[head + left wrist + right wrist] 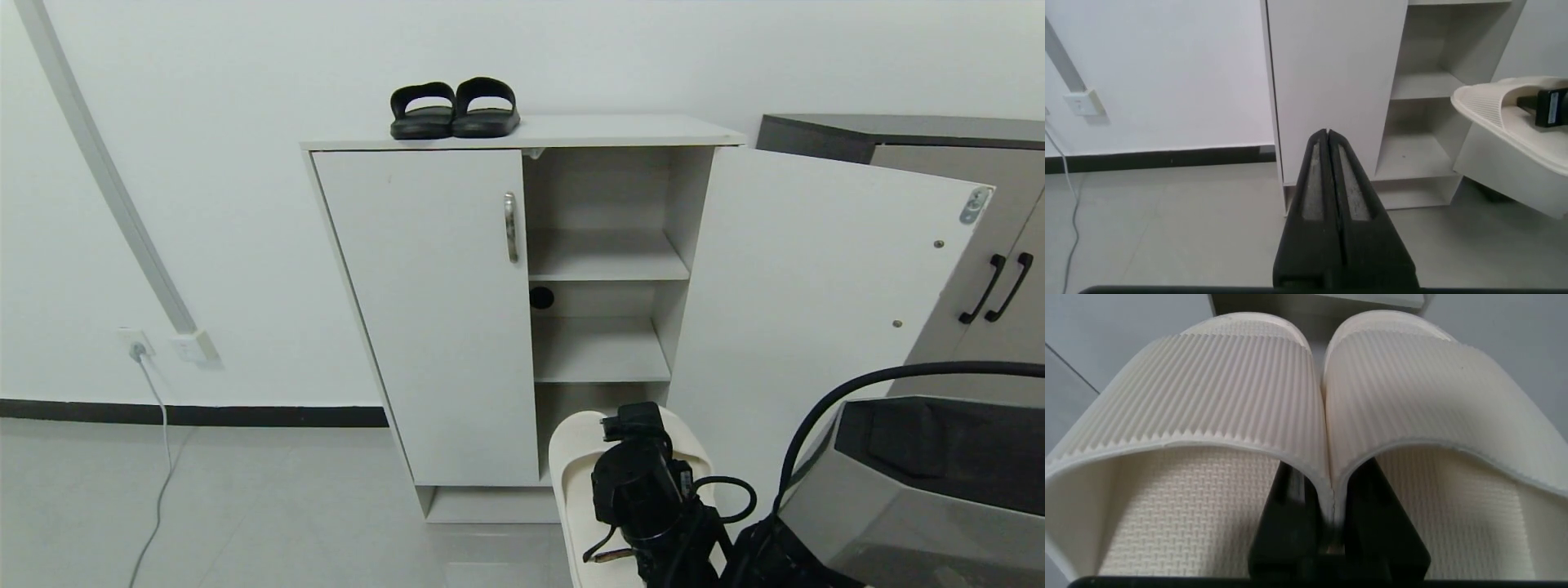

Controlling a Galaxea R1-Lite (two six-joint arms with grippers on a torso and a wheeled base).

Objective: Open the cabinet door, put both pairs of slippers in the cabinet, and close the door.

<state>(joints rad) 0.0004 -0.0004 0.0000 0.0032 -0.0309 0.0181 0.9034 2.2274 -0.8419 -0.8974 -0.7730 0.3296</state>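
Note:
A white cabinet (424,310) stands against the wall, its right door (808,286) swung open and its left door shut. Black slippers (454,109) rest on the cabinet top. My right gripper (1327,508) is shut on the inner straps of a pair of white slippers (1241,400), held low in front of the open compartment; in the head view the white slippers (575,457) sit just before the bottom shelf. My left gripper (1327,155) is shut on nothing, held out level in front of the cabinet's shut left door, and the white slippers (1503,98) show beyond it.
Inside the open side are shelves (604,257) with nothing on them. A grey cabinet (939,163) stands behind the open door. A wall socket with a cable (135,347) is at the left, above bare grey floor (245,506).

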